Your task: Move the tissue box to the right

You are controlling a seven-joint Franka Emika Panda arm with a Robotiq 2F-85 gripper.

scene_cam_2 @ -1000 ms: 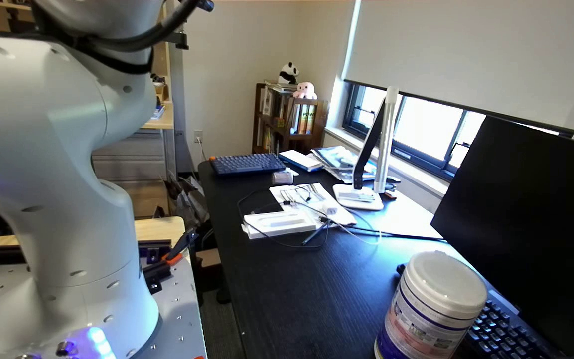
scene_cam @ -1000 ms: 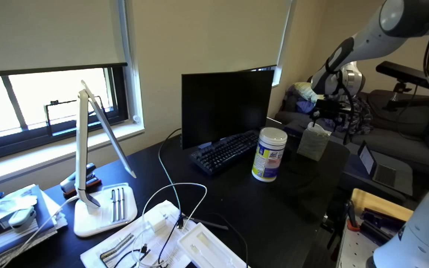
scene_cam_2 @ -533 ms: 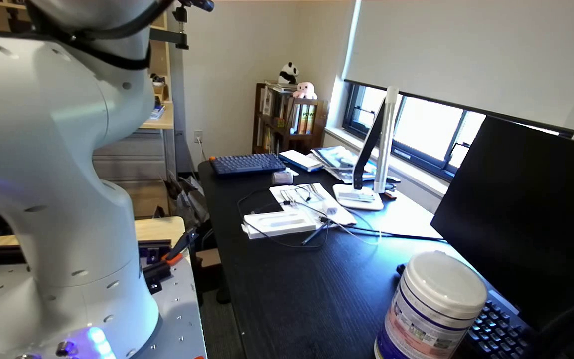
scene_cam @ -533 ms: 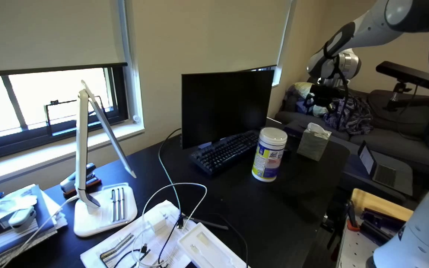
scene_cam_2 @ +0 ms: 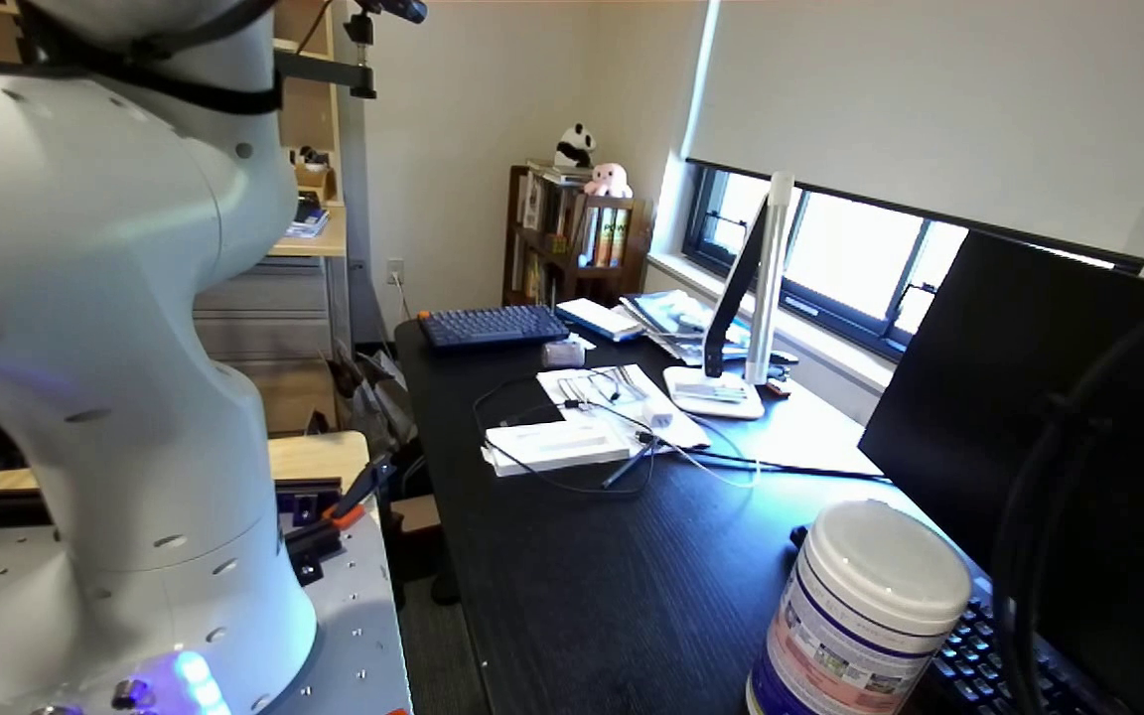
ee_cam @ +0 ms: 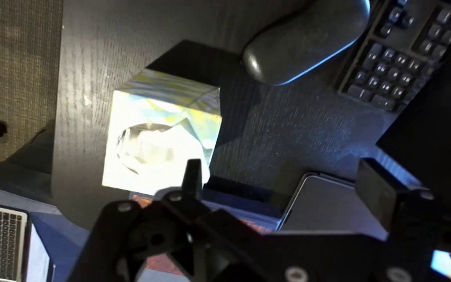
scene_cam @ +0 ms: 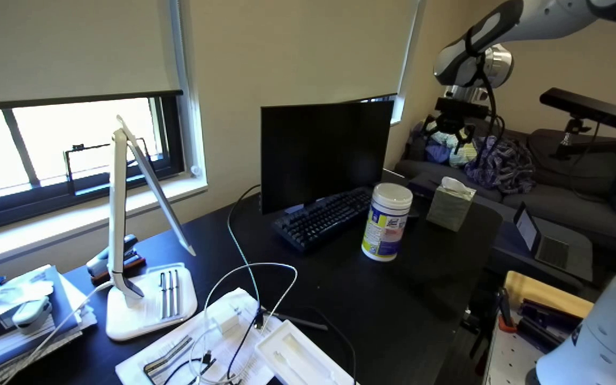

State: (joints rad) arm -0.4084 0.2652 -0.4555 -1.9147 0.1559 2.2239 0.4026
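Note:
The tissue box (scene_cam: 449, 208), a small pale cube with white tissue poking from its top, stands upright on the dark desk near its far end in an exterior view. It also shows in the wrist view (ee_cam: 131, 109), at the left, with its opening facing up. My gripper (scene_cam: 448, 138) hangs in the air above the box, apart from it. In the wrist view the gripper (ee_cam: 282, 172) is open with a wide gap and nothing between the fingers. The left finger overlaps the picture of the tissue. The exterior view with the panda toy shows neither box nor gripper.
A white canister (scene_cam: 387, 222) stands on the desk (scene_cam: 388, 299) close by; it also shows in the other picture (scene_cam_2: 860, 606). A black mouse (ee_cam: 307, 43), a keyboard (scene_cam: 321, 216), a monitor (scene_cam: 326, 155) and a grey flat device (ee_cam: 327, 203) are near. A sofa (scene_cam: 586, 198) stands beyond.
My gripper has risen from around the top of the tissue box to well above it and slightly left in an exterior view. The box stands in the same place, free of the fingers.

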